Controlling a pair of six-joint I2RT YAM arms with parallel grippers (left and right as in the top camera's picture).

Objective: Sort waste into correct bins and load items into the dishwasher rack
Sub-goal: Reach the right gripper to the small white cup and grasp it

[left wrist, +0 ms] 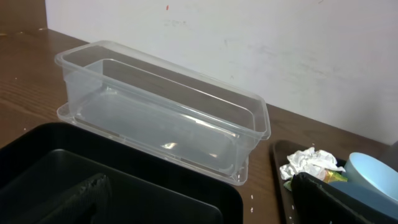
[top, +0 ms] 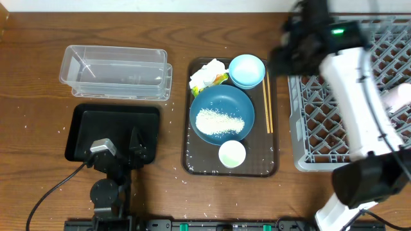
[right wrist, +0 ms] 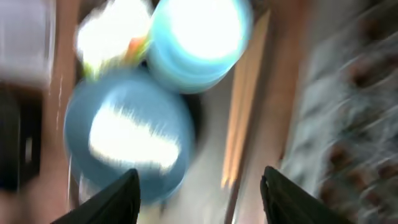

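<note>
- Large square grey plastic lattice dishwasher rack [top: 308, 96]: stands at the table's right. One pale pink item [top: 399, 96], probably a cup, lies in it, partly hidden by the arm. No other load is visible.
- Clear rectangular plastic tub [left wrist: 168, 118]: nothing visible in it.
- Shallow black rectangular tray [top: 114, 125]: no waste visible in it.
- Flat brown tray [top: 192, 160], centre of table, holds the rest:
  - wide dark blue bowl [top: 221, 96] with a heap of white rice [top: 219, 122];
  - small pale blue bowl [top: 246, 69];
  - small white cup [top: 232, 154];
  - thin wooden chopsticks [top: 267, 106] along its right edge;
  - crumpled white paper napkin [top: 207, 72] with the yellow-green wrapper [top: 220, 79] touching it.
- Loose rice grains [top: 180, 173] are scattered on the table near the brown tray.
- Right gripper [right wrist: 200, 180]: fingers spread, nothing between them. It is above the pale blue bowl and chopsticks; the wrist view is blurred.
- Left gripper [left wrist: 200, 180]: fingers apart, unladen, over the black tray, facing the tub.
- Finding: the task is at an early stage. At most one item is racked, no waste is binned, and nearly all the work is outstanding.
</note>
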